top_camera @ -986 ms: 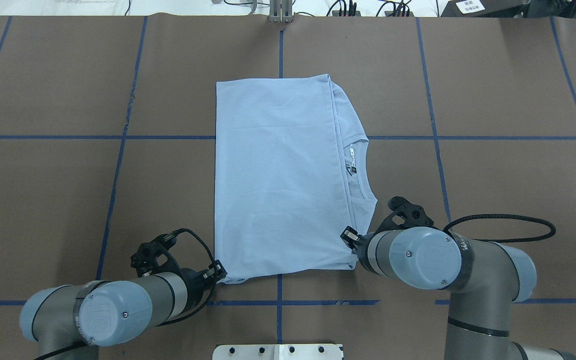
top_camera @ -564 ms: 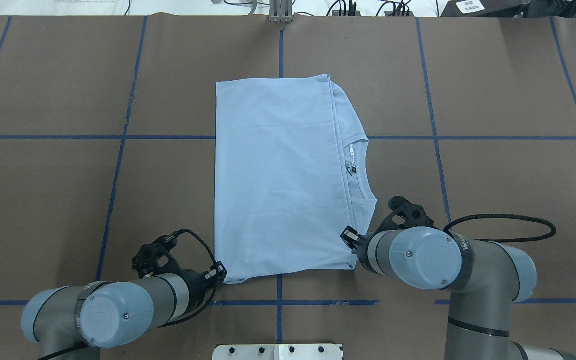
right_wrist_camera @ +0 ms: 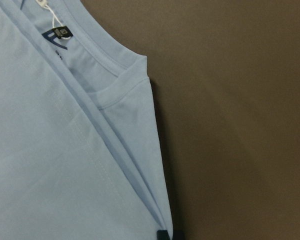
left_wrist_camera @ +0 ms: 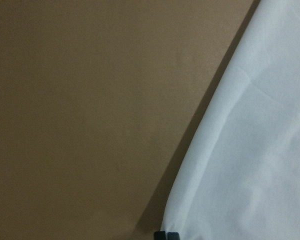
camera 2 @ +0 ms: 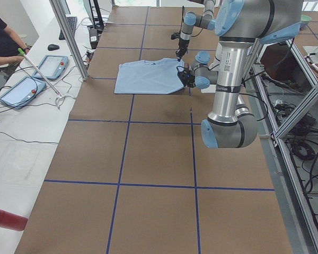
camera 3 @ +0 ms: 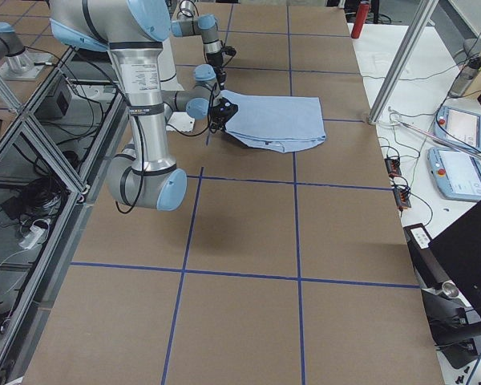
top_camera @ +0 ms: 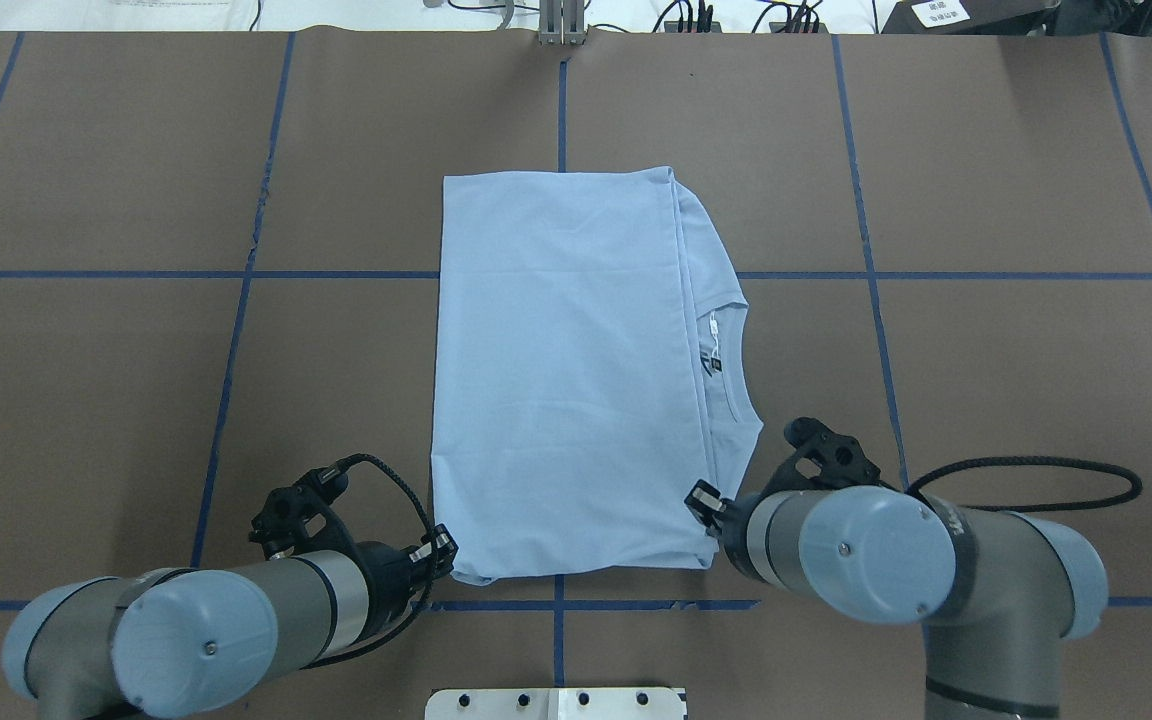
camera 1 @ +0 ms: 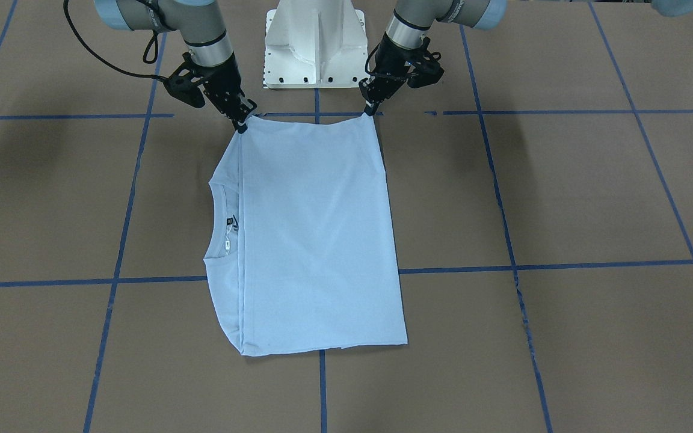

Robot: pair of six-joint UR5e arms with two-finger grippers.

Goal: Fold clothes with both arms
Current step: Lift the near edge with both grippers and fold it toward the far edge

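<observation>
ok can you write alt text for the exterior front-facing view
A folded light blue T-shirt lies on a brown table crossed by blue tape lines, its two corners nearest the robot pinched by the left gripper and the right gripper. The collar, with its label, peeks out on the view's left side.

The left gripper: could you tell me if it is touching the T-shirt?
Touching: the front-facing view shows the left gripper pinching the T-shirt corner.

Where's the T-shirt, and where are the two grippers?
T-shirt (top_camera: pixel 556 380): overhead view, middle of its top layer.
left gripper (camera 1: pixel 372 109): front-facing view, between fingertips at a corner.
right gripper (camera 1: pixel 241 124): front-facing view, between fingertips at a corner.
</observation>
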